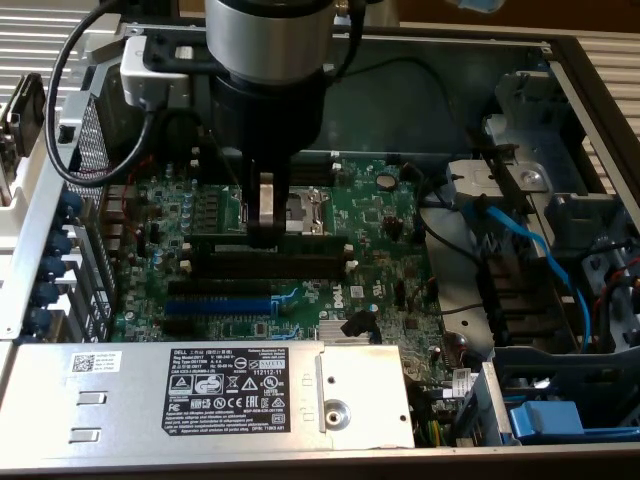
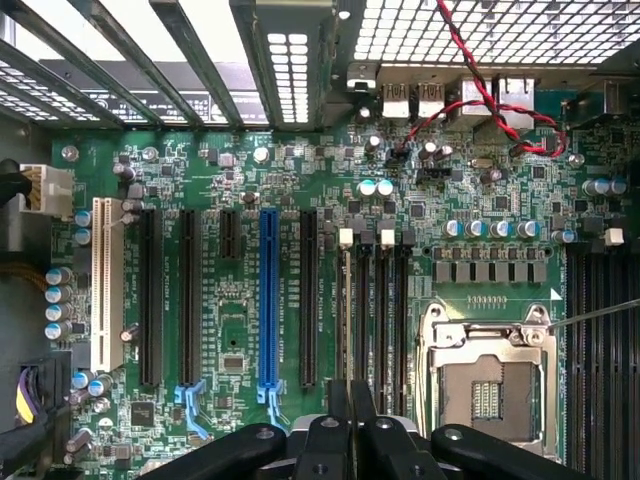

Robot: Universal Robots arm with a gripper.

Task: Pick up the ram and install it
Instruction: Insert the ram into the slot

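**Gripper pinched on the ram at the memory slots**

Nearest in the exterior view lies the silver power supply (image 1: 120, 395) with its black label, across the front of the open computer case (image 1: 450, 45). Just behind it starts the green motherboard (image 1: 390, 215), with a blue expansion slot (image 1: 215, 303) close to the power supply's edge. Beyond that slot run the long black memory slots (image 1: 300, 268), lying side by side.

At the near side of these slots is the ram (image 1: 305, 243), a long dark stick lying in line with them. The gripper (image 1: 264, 232) comes straight down on it. Its fingers are drawn in narrow, and they pinch the stick's upper edge at about its middle in the exterior view. Whether the ram is pressed fully home in a slot cannot be told.

In the wrist view the gripper (image 2: 350, 400) has its two black fingers close together, over the near end of the memory slots (image 2: 385, 310). The blue expansion slot (image 2: 268, 300) lies on one side of them and the open CPU socket (image 2: 490, 385) on the other.

Just beyond the memory slots in the exterior view sits the CPU socket (image 1: 310, 210). Further off, toward the exterior view's right, a blue cable (image 1: 530, 250) crosses the drive bay.
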